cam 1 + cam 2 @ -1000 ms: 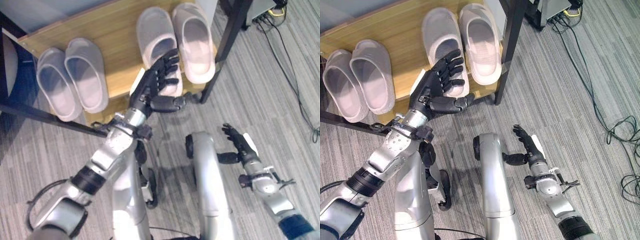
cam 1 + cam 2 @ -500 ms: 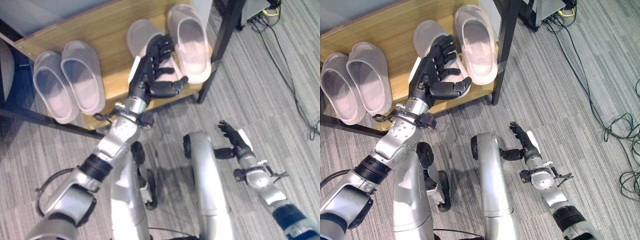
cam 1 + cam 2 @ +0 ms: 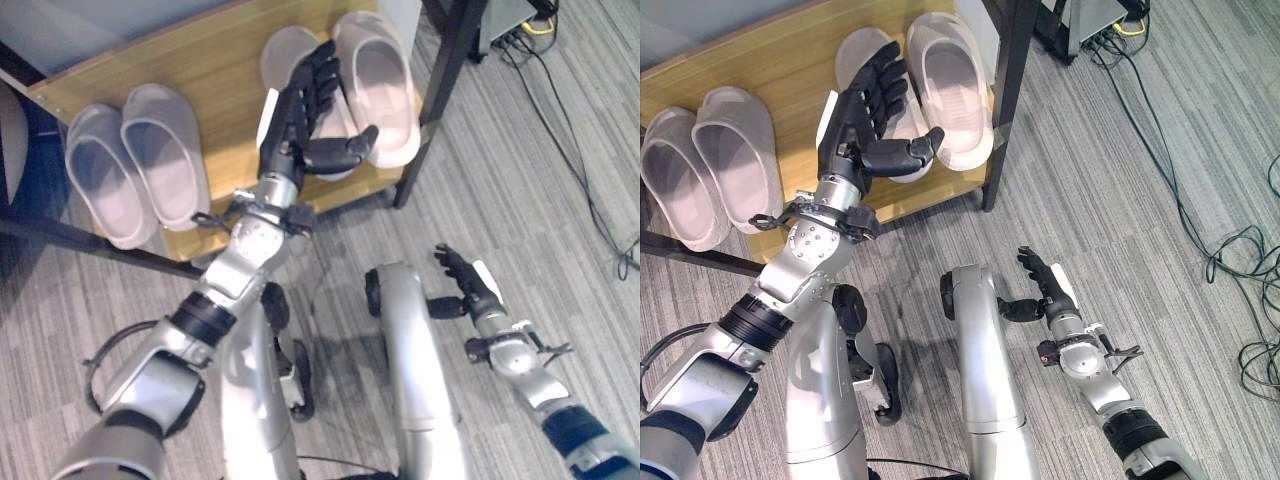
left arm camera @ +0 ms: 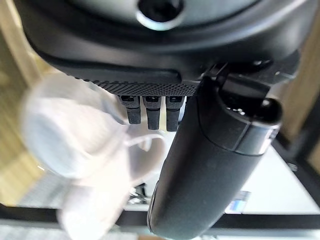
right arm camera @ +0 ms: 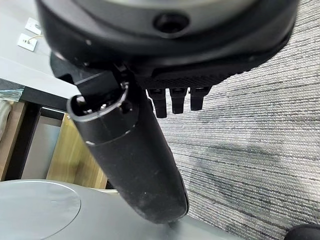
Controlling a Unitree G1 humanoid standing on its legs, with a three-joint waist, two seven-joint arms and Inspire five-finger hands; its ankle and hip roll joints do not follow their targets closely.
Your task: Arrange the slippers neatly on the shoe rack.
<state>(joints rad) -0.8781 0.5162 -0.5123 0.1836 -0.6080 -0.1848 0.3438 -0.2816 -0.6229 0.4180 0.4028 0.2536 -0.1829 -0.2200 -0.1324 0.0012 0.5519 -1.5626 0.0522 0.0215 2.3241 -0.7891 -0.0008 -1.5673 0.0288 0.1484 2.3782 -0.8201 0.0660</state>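
Observation:
Two pairs of pale slippers lie on the wooden shoe rack (image 3: 220,60). The left pair (image 3: 135,165) sits side by side near the rack's left end. In the right pair, the outer slipper (image 3: 378,85) lies uncovered. My left hand (image 3: 298,118) is partly over the inner slipper (image 3: 285,50). It is open with straight fingers, and its thumb (image 4: 215,165) sticks out over the slipper's heel. I cannot tell whether it touches the slipper. The left wrist view has a pale slipper (image 4: 75,150) just past the fingers (image 4: 150,110). My right hand (image 3: 462,285) hangs open and holds nothing, low over the carpet.
A black rack post (image 3: 445,80) stands right of the slippers at the shelf's corner. A dark bar (image 3: 90,240) runs along the rack's front left. Black cables (image 3: 1180,200) trail over the grey carpet at right, and a power strip (image 3: 530,25) lies at the top right.
My left hand has reached farther over the rack, along the inner slipper of the right pair. That slipper now lies closer beside its mate. The right hand has barely moved.

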